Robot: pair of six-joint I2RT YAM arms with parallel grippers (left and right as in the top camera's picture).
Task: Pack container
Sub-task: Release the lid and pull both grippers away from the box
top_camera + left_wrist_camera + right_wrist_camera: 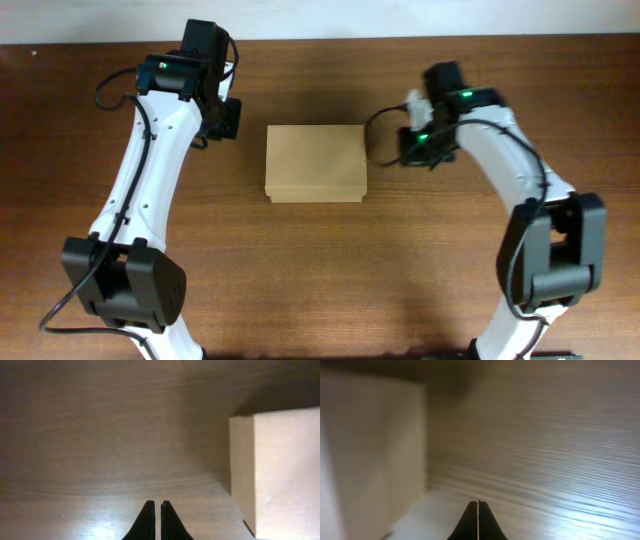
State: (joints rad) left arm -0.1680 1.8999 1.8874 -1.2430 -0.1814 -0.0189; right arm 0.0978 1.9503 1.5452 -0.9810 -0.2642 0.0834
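The container (316, 162), a plain tan cardboard box with its lid flap down, lies in the middle of the table. My left gripper (228, 118) hangs just left of its far left corner, shut with nothing between the fingers; in the left wrist view the black fingertips (158, 506) stand a hair apart over bare wood, the container (280, 470) at the right. My right gripper (418, 145) sits just right of the box, shut and empty. The right wrist view shows its tips (478, 504) pressed together, the container (370, 455) filling the left side.
The brown wooden table (320, 270) surrounds the box on all sides. A pale wall strip (400, 18) runs along the far edge. Both arm bases stand at the near edge, left (125, 285) and right (550, 250).
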